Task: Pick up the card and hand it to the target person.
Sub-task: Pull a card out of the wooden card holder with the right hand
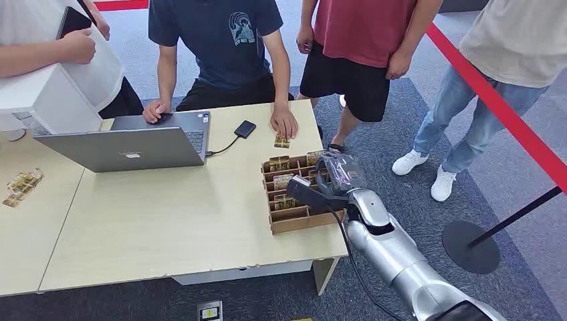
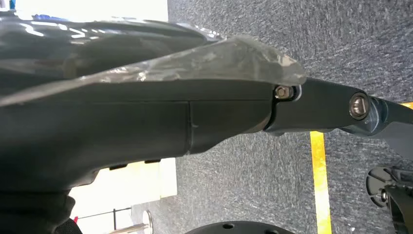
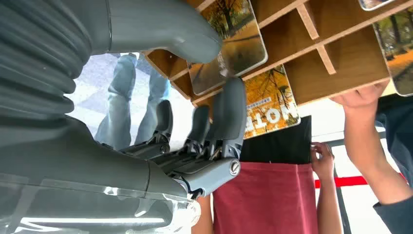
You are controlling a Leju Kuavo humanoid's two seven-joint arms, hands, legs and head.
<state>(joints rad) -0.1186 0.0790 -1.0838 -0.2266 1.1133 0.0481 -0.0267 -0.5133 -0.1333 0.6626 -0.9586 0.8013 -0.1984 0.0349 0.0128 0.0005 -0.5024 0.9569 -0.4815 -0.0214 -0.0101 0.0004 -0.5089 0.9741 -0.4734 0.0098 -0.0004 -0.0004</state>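
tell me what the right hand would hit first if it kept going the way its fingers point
Probably a card in the wooden tray: the right hand hovers over its slots, thumb and fingers spread at that card. Depth is unclear.

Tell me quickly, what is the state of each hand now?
Left hand: cannot be told.
Right hand: open, fingers apart over the wooden card tray, holding nothing.
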